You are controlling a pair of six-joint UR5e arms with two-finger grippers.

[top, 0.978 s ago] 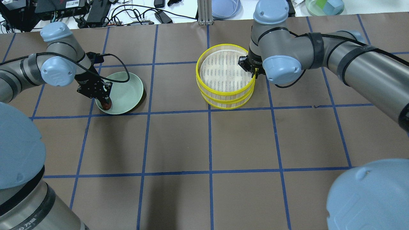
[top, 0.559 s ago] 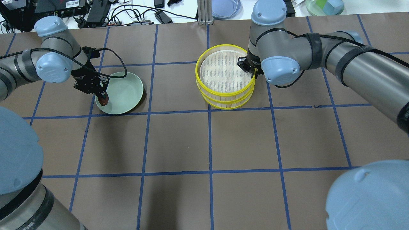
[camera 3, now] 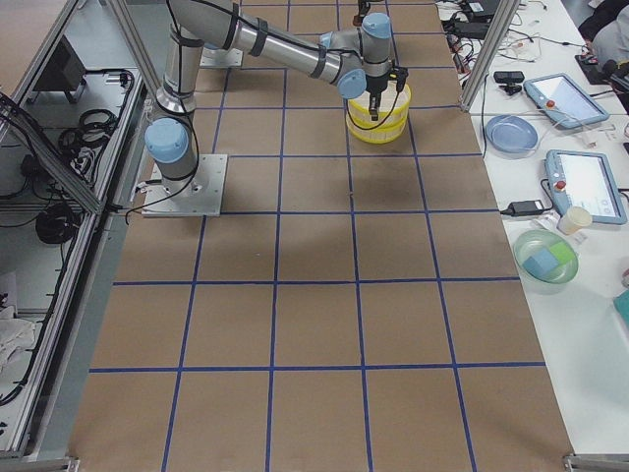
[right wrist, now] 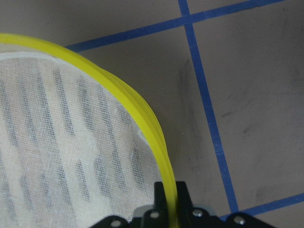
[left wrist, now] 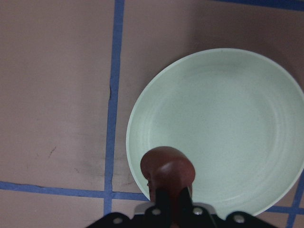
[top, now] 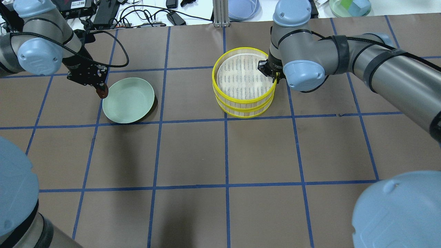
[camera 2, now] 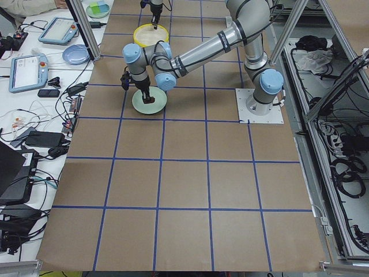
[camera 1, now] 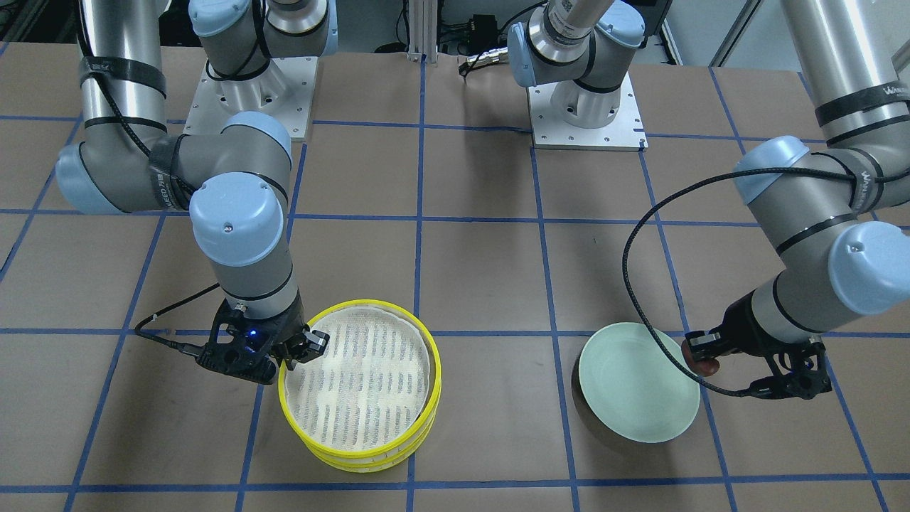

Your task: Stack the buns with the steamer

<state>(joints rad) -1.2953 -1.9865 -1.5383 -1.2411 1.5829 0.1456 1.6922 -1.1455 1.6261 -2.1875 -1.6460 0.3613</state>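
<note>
Brown paper covers the whole table point(top: 193, 155), ruled into large squares by blue tape lines point(top: 225, 151). Beyond its far edge runs a white bench point(top: 200, 10) littered with black cables and power bricks, a pale blue dish point(top: 243, 8) and a green dish holding coloured blocks point(top: 349, 6).

Two matching round steamer trays with bright yellow rims and pale bamboo sides stand stacked in the far row of squares, just to the robot's right of the centre tape line. The upper tray point(top: 241, 77) shows only its white mesh-lined slatted floor; the lower tray point(top: 246, 111) peeks out beneath it, slightly offset, its inside hidden. The right gripper point(right wrist: 170, 192) is clenched on the upper tray's yellow rim at the side nearest its own arm, one finger inside the wall and one outside.

A pale green round plate point(top: 129, 100) lies well apart on the left, its bowl bare. The left gripper point(top: 101, 90) grasps the small reddish-brown bun point(left wrist: 167, 170) and hangs above the plate's outer rim, on the side away from the steamer.

Almost a square's width of brown paper separates plate and steamer. Both sit in the far part of the table, close to the bench edge, while the wide run of taped squares stretches back toward the arm bases point(camera 1: 586, 107).
</note>
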